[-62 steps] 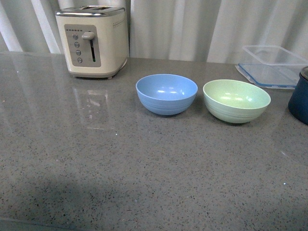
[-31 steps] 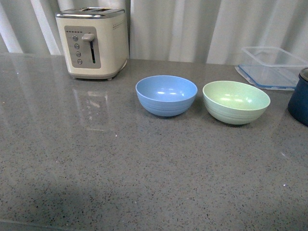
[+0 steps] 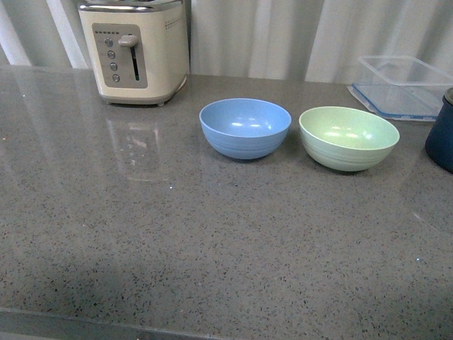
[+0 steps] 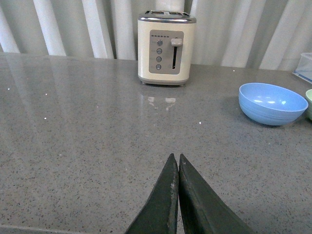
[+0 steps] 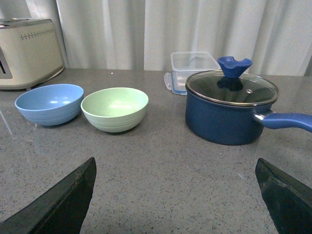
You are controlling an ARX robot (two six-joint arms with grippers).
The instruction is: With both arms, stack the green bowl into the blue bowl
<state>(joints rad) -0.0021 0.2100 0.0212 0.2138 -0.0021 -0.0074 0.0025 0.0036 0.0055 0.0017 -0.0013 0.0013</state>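
Plainly I'm at the approach: my left gripper [image 4: 176,157] pinched together, empty, my right gripper [image 5: 175,160] spread wide, the green bowl [image 3: 349,138] standing on the counter [image 3: 177,248] just beside the blue bowl [image 3: 245,127], so next I must reach the green rim.

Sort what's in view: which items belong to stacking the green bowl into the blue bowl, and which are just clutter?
For the job:
- green bowl, empty, on the counter
- blue bowl, empty, beside it, not touching
- left gripper, shut
- right gripper, open

Lying about:
- toaster
- clear plastic container
- navy pot with glass lid
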